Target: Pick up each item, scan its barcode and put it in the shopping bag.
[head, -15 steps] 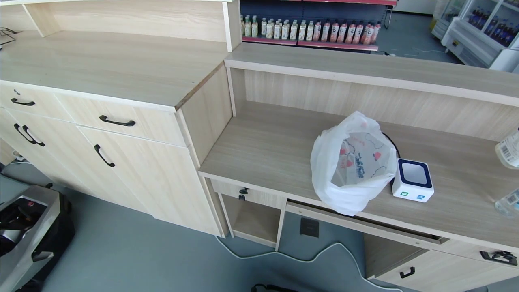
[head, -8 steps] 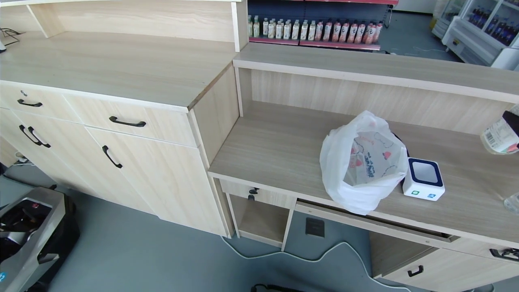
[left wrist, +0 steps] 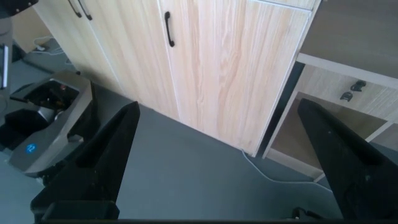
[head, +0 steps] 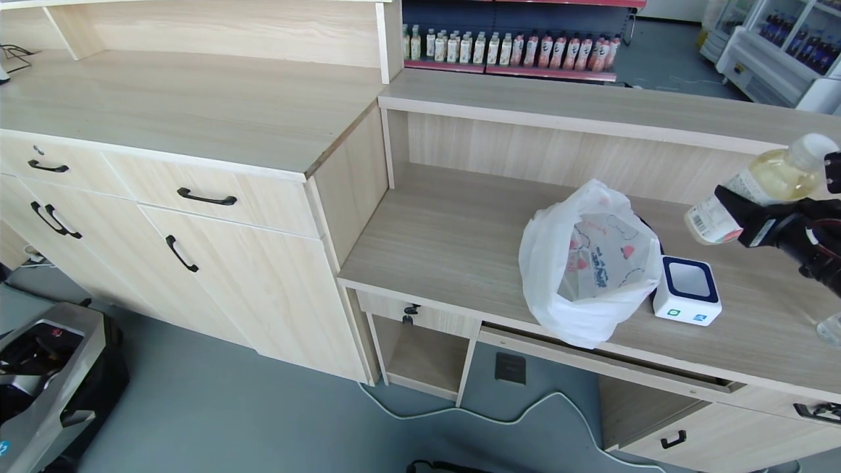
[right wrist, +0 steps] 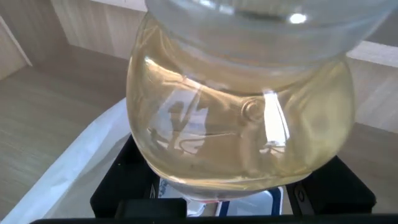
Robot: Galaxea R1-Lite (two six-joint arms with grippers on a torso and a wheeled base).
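A clear bottle of pale yellow drink (head: 755,187) hangs tilted above the counter's right end, white cap up and to the right, barcode label at its lower end. My right gripper (head: 749,209) is shut on the bottle, up and to the right of the small white scanner (head: 686,299). The white plastic shopping bag (head: 588,263) stands open just left of the scanner. In the right wrist view the bottle (right wrist: 242,106) is close up, with the bag (right wrist: 68,174) below it. My left gripper (left wrist: 217,162) is open, high above the floor before the cabinet doors (left wrist: 224,62).
Part of another clear bottle (head: 829,328) shows at the counter's right edge. A raised ledge (head: 591,105) runs behind the lower counter (head: 447,249), and a taller cabinet top (head: 177,105) stands to the left. A cable (head: 460,414) lies on the floor below.
The right gripper has carried the bottle left into view, tilting it, toward the scanner. The head camera shifted a little early on. Bag and scanner have stayed put.
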